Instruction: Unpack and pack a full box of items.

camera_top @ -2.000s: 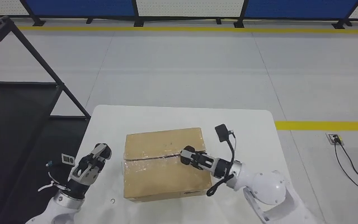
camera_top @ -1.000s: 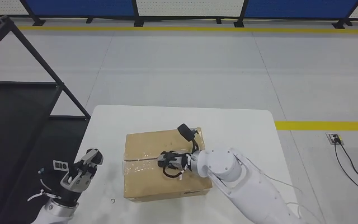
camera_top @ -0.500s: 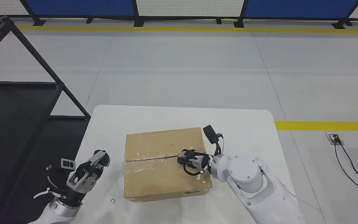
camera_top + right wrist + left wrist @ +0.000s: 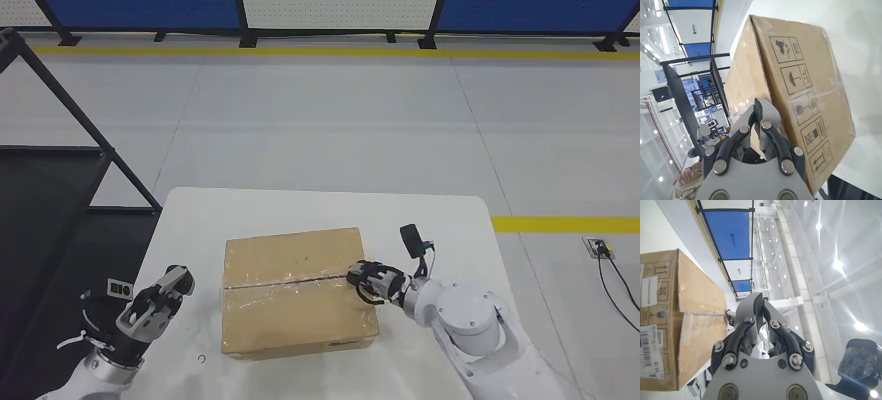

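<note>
A closed cardboard box (image 4: 295,290) stands in the middle of the white table (image 4: 440,225), with a clear tape seam across its top. My right gripper (image 4: 362,277) is shut with nothing between its fingers, at the box's right edge where the seam ends. In the right wrist view the shut gripper (image 4: 757,107) sits against the box's upper edge (image 4: 800,85). My left gripper (image 4: 172,285) is shut and empty, a short way left of the box and apart from it. The left wrist view shows its fingers (image 4: 758,306) pressed together beside the labelled box side (image 4: 694,291).
A black metal frame (image 4: 60,170) stands off the table's left side. A small ring-shaped bit (image 4: 202,359) lies on the table near the front left. The table's right and far parts are bare.
My right gripper slid left along the tape seam, then back right to the box's right edge. The left gripper drew back a little and stayed near the box's left side.
</note>
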Motion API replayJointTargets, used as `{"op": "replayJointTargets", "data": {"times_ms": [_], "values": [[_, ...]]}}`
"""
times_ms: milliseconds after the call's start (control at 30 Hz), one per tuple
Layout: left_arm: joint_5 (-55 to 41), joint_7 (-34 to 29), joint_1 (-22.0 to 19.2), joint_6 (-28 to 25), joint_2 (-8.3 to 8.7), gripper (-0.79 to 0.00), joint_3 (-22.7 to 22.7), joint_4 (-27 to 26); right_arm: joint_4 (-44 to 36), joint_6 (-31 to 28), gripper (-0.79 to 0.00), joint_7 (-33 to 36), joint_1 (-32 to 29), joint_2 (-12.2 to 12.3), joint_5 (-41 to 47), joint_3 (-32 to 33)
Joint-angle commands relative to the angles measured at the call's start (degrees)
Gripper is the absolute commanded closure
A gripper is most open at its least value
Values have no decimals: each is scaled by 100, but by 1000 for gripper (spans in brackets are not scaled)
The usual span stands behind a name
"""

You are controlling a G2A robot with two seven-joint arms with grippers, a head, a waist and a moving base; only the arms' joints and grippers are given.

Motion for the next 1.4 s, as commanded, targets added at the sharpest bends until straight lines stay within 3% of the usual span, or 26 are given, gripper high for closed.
{"op": "replayJointTargets", "data": {"times_ms": [0, 233, 533, 1000, 1367], "values": [[-1, -13, -18, 20, 2, -37, -6, 12, -71, 8, 0, -61, -64, 11, 0, 80], [-8, -40, -53, 32, 3, -40, -16, 49, -377, -273, 0, -235, -235, 18, 68, 186], [92, -144, -8, 73, -8, -46, 230, 28, 287, -130, 0, -197, 122, -44, 154, -71], [914, 101, -384, 387, -40, -40, 1088, 566, -523, -1506, 0, -509, -511, -5, -139, 27], [726, 436, -361, 184, -35, -37, 723, 1084, -638, -1612, 0, -424, -545, 0, -231, 72]]}}
